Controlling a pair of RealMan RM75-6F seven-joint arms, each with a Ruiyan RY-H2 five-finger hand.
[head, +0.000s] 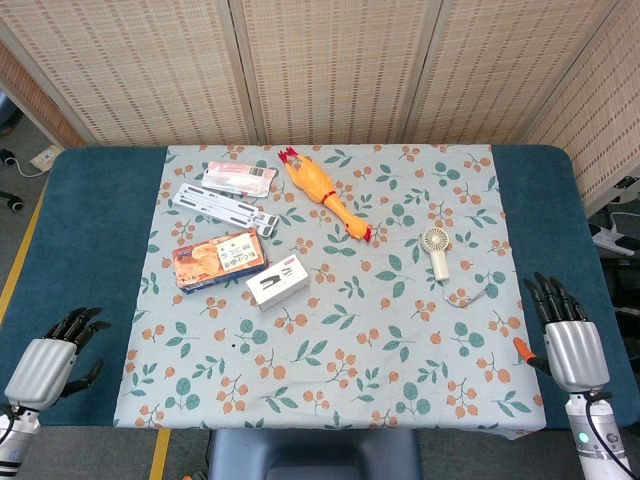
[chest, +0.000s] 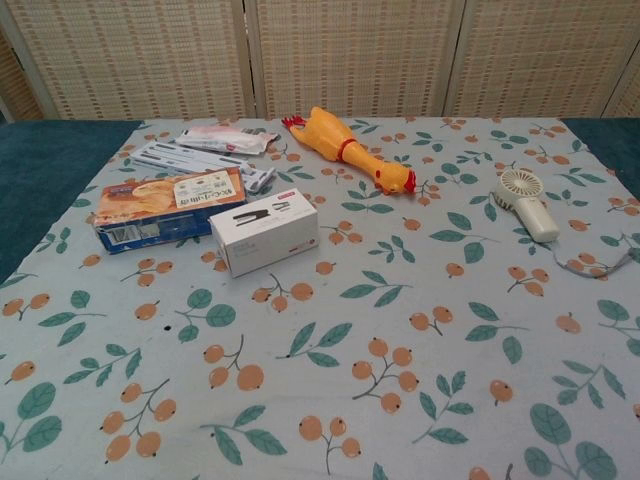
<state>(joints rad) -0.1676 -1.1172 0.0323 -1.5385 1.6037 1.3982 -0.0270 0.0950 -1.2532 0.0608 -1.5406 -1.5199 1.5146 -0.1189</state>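
My left hand (head: 52, 358) hovers over the blue table edge at the near left, fingers apart, holding nothing. My right hand (head: 568, 330) rests at the near right corner of the floral cloth (head: 400, 330), fingers spread and empty. Neither hand shows in the chest view. On the cloth lie a yellow rubber chicken (head: 322, 190) (chest: 345, 150), a white stapler box (head: 277, 281) (chest: 264, 231), an orange snack box (head: 219, 260) (chest: 168, 205), a small white hand fan (head: 436, 250) (chest: 526, 204), a pink packet (head: 239, 179) (chest: 226, 139) and a long white-grey pack (head: 224, 208) (chest: 200, 163).
The blue table (head: 95, 230) extends beyond the cloth on both sides. Woven screens (head: 330, 60) stand behind the table. The fan's cord (head: 470, 298) trails toward my right hand. The objects cluster in the far half of the cloth.
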